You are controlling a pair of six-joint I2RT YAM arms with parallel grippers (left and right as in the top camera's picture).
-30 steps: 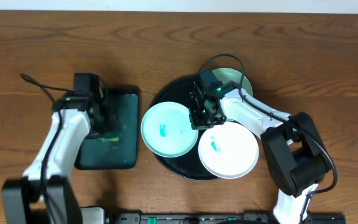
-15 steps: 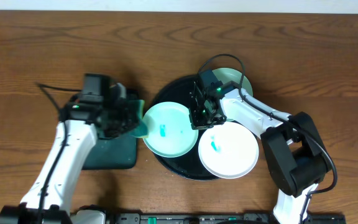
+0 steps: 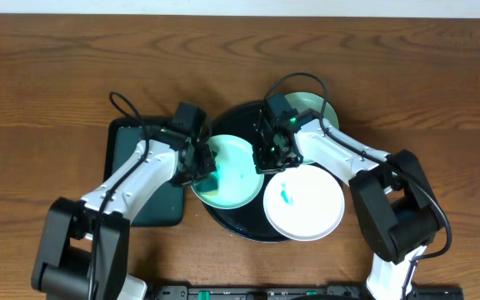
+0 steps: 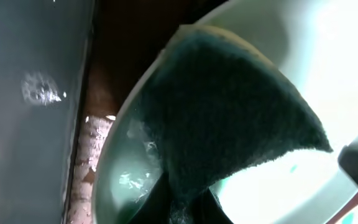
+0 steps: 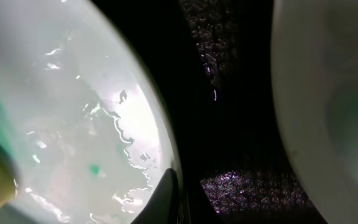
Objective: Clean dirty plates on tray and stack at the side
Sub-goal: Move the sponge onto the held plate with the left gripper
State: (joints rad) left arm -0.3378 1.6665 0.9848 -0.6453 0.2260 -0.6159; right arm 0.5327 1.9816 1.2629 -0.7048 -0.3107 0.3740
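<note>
A pale aqua plate (image 3: 233,177) lies on the left part of the large black tray (image 3: 233,119). My left gripper (image 3: 200,164) is shut on a green sponge (image 3: 207,177) and presses it onto the plate's left side. In the left wrist view the sponge (image 4: 229,112) covers the plate (image 4: 334,56) above the jaws (image 4: 185,205). My right gripper (image 3: 271,155) is shut on the same plate's right rim, as the right wrist view (image 5: 171,190) shows. The wet plate (image 5: 73,112) has a small teal smear. A white plate (image 3: 307,204) with a teal smear lies at the tray's front right. A mint plate (image 3: 313,106) lies at the back right, partly under my right arm.
A dark-green rectangular tray (image 3: 144,196) lies left of the black tray, under my left arm; it shows wet in the left wrist view (image 4: 30,93). Brown wood tabletop (image 3: 65,75) surrounds both trays.
My left arm has swung right from the green tray, carrying the sponge onto the aqua plate. My right gripper has stayed on the plate's rim.
</note>
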